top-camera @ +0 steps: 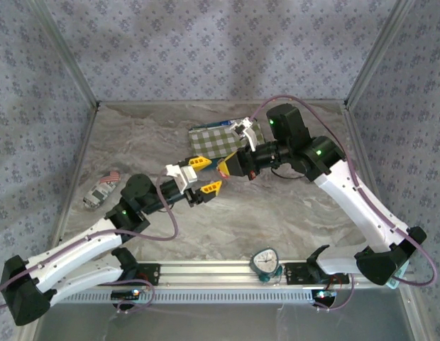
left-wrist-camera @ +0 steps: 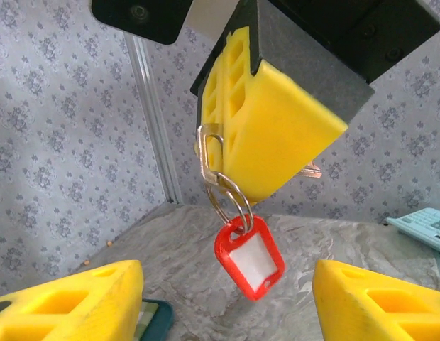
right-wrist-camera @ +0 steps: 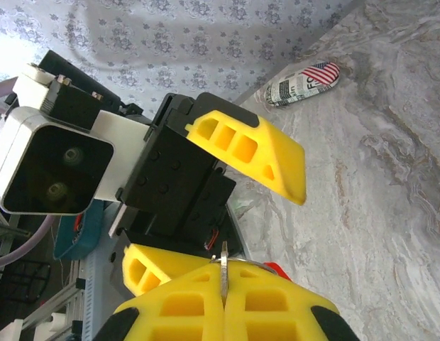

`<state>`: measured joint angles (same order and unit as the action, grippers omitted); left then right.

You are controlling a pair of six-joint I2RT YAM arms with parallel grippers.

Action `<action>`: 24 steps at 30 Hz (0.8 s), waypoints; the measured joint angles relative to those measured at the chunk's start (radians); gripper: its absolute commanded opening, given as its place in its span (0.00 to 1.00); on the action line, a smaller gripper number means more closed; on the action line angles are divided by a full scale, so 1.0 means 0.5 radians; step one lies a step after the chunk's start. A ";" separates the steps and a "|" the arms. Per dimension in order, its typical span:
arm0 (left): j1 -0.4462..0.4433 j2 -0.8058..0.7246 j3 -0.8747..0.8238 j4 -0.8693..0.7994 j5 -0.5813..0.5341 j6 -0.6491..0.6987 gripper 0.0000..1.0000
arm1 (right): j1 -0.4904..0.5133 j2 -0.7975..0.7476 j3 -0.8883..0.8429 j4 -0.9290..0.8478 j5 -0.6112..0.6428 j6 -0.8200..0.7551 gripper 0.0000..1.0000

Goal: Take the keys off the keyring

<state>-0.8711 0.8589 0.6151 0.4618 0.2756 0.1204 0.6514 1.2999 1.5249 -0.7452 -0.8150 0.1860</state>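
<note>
- Top view: the left gripper (top-camera: 206, 175) was spread wide and held nothing. It sat tip to tip with the right gripper (top-camera: 229, 164). A checked cloth (top-camera: 221, 139) lay just behind the right gripper. A flag-print object (top-camera: 101, 190) lay well off to the left gripper's outer side. A small clock (top-camera: 265, 261) stood back by the arm bases.
- Left wrist view: the right gripper was clamped on a key (left-wrist-camera: 204, 156), straight ahead and above the left's yellow fingers (left-wrist-camera: 78, 302). The keyring (left-wrist-camera: 239, 193) hung under the key with a red tag (left-wrist-camera: 250, 256) dangling off it, clear of the table (left-wrist-camera: 170, 249). A calculator (left-wrist-camera: 426, 226) sat off to the right.
- Right wrist view: the key's edge was pinched between the right gripper's closed fingers. The left gripper's open jaws were directly ahead and left much of the table in view. The flag-print object lay far beyond them.
</note>
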 measured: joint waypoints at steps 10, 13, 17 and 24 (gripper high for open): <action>-0.005 0.109 0.018 0.124 0.001 0.037 0.57 | 0.008 0.000 0.000 0.002 -0.024 0.011 0.00; -0.014 0.124 0.039 0.134 0.003 0.041 0.54 | 0.008 0.000 0.000 0.002 -0.027 0.015 0.00; -0.021 0.132 0.067 0.149 0.002 0.044 0.52 | 0.011 0.000 -0.001 0.007 -0.034 0.016 0.00; -0.026 0.143 0.093 0.179 0.008 0.057 0.45 | 0.011 0.000 -0.008 0.047 -0.054 0.034 0.00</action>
<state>-0.8841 0.9306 0.6617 0.5514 0.2798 0.1490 0.6571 1.2999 1.5208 -0.7219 -0.8421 0.2031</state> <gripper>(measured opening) 0.467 0.052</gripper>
